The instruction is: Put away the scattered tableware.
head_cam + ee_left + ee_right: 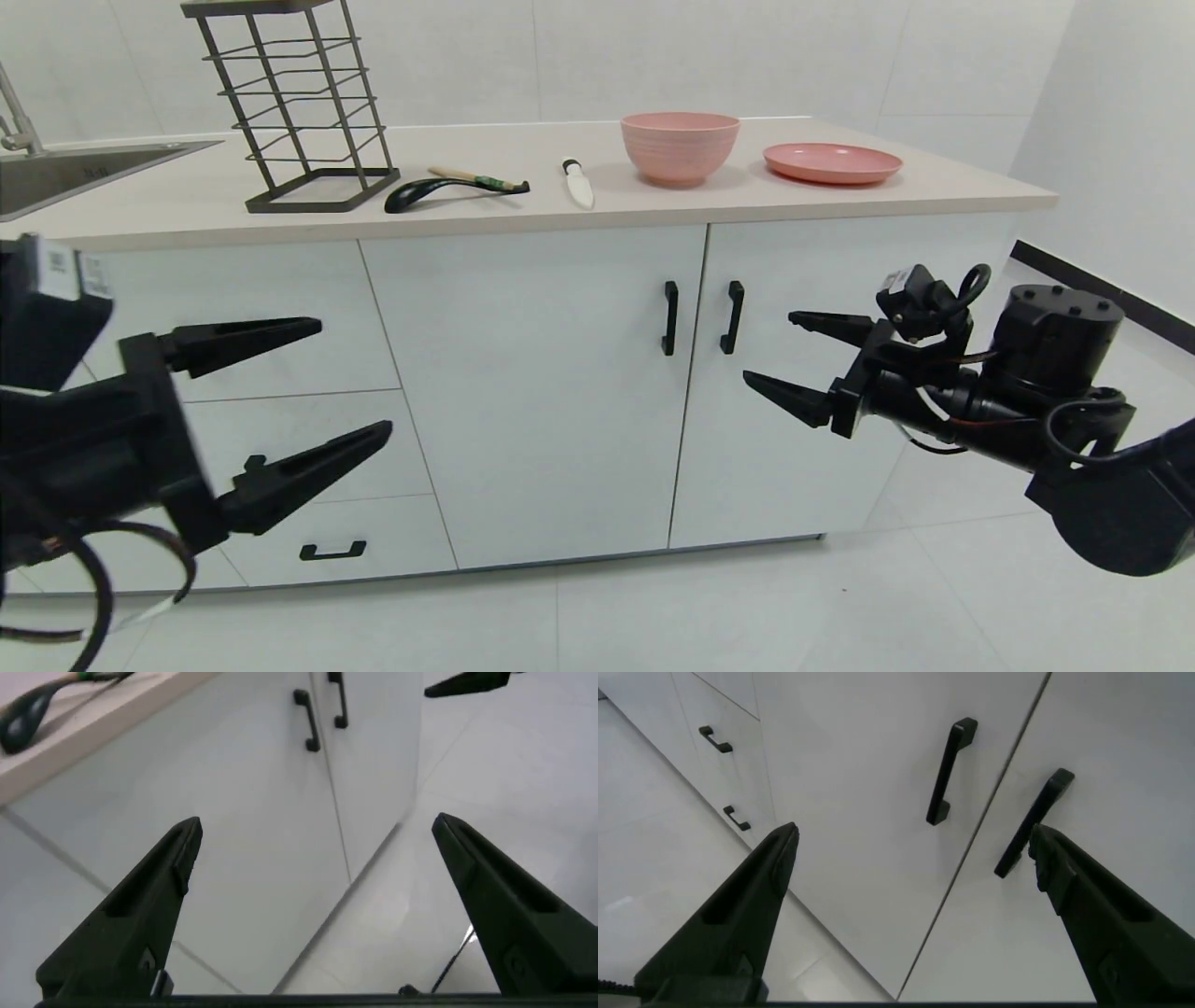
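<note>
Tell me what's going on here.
Nothing is being handled yet. The left end effector and right end effector are both open and empty, held in front of the white cabinet, below the countertop. The tableware lies on top: a black spoon, a small knife, a pink bowl and a pink plate. A wire rack stands to their left.

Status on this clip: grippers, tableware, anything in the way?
Left gripper open, empty, before the drawers. Right gripper open, empty, facing the cabinet handles. On the counter: bowl, plate, spoon, knife, ungripped. No obstruction seen.
</note>
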### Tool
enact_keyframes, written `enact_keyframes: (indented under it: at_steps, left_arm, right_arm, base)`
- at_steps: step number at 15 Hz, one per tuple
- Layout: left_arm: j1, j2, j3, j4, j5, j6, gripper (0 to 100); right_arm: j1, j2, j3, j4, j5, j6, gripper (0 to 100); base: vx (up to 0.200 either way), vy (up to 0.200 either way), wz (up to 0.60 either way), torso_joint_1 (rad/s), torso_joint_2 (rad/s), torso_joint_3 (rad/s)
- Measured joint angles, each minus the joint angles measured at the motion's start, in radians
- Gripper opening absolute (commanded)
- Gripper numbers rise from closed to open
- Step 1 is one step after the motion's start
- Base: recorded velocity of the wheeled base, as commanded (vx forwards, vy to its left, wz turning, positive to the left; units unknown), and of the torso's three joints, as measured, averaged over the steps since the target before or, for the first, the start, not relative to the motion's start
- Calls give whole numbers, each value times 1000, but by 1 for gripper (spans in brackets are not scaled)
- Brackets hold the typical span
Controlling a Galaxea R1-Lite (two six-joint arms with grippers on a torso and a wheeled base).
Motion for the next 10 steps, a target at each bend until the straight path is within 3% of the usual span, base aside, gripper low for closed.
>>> enact_keyframes:
  at_steps: [3,6,10]
  left_arm:
    - [-61,179,-50,-175,-5,10,100]
    - [-98,350,-117,-305,-94,7,100]
    - [-177,496,-211,-309,-116,-11,100]
  right_arm:
    - [-15,1,-1,-1,4,-1,100]
    - [-20,21,-3,-31,66,-1,100]
    - [-42,79,-44,-56,106,-1,100]
  base:
    - [0,0,0,0,0,0]
    - [0,0,0,0,0,0]
    - [0,0,0,0,0,0]
